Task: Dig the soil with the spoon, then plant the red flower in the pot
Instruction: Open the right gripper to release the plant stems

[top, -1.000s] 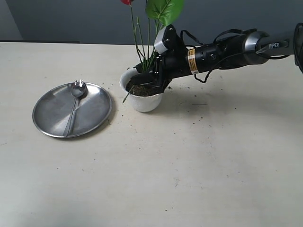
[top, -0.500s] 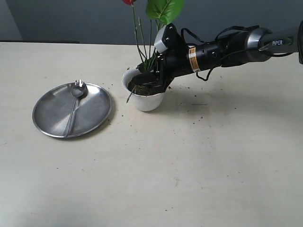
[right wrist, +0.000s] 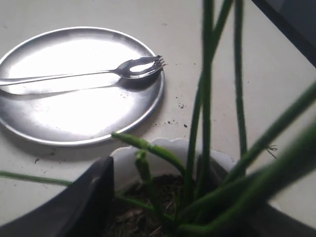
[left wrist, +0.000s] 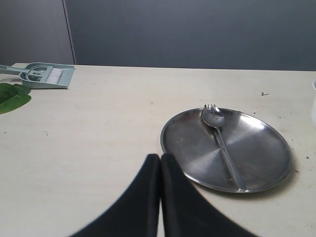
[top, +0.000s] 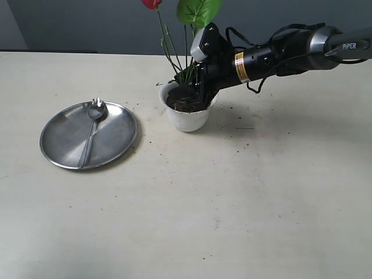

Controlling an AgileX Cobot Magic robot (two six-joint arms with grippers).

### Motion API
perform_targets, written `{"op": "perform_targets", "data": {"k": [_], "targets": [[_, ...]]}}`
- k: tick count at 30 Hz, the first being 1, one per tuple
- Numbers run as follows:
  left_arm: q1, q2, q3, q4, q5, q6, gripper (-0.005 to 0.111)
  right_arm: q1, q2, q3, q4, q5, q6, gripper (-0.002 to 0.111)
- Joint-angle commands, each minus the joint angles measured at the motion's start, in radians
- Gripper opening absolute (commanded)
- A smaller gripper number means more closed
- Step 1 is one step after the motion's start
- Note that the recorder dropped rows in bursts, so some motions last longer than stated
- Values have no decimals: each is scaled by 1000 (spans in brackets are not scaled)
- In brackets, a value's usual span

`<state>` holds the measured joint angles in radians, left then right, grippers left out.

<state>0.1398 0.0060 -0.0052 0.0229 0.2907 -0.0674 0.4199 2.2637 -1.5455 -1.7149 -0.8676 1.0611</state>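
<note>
The white pot (top: pixel 187 118) with its scalloped rim stands right of the steel plate and holds dark soil (top: pixel 182 105). The red flower (top: pixel 152 3) rises from it on thin green stems (top: pixel 172 52), with its broad leaf (top: pixel 199 10) above. My right gripper (top: pixel 195 96) reaches down into the pot, open, its fingers wide apart around the stem bases (right wrist: pixel 205 98) over the soil (right wrist: pixel 148 210). The spoon (top: pixel 90 129) lies on the plate. My left gripper (left wrist: pixel 160 158) hovers shut and empty near the plate's edge, the spoon (left wrist: pixel 219 140) ahead of it.
The round steel plate (top: pixel 116 139) sits at the left of the table. Soil crumbs (top: pixel 232 107) are scattered around the pot. A green dustpan with a brush (left wrist: pixel 47 75) and a loose green leaf (left wrist: pixel 12 97) lie farther off in the left wrist view.
The pot has slid to the right and slightly back together with my right gripper. The flower's stems now lean more to the left. The spoon and plate have not moved.
</note>
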Motion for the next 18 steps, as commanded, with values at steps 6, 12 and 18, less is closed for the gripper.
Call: {"op": "perform_targets", "data": {"k": [6, 12, 18], "targets": [[-2, -6, 5, -4, -6, -1, 0, -12, -22, 5, -19, 28, -7, 50], [-2, -6, 5, -4, -6, -1, 0, -12, -38, 5, -19, 28, -7, 50], [-2, -6, 5, -4, -6, -1, 0, -12, -56, 5, -19, 50, -7, 50]]}}
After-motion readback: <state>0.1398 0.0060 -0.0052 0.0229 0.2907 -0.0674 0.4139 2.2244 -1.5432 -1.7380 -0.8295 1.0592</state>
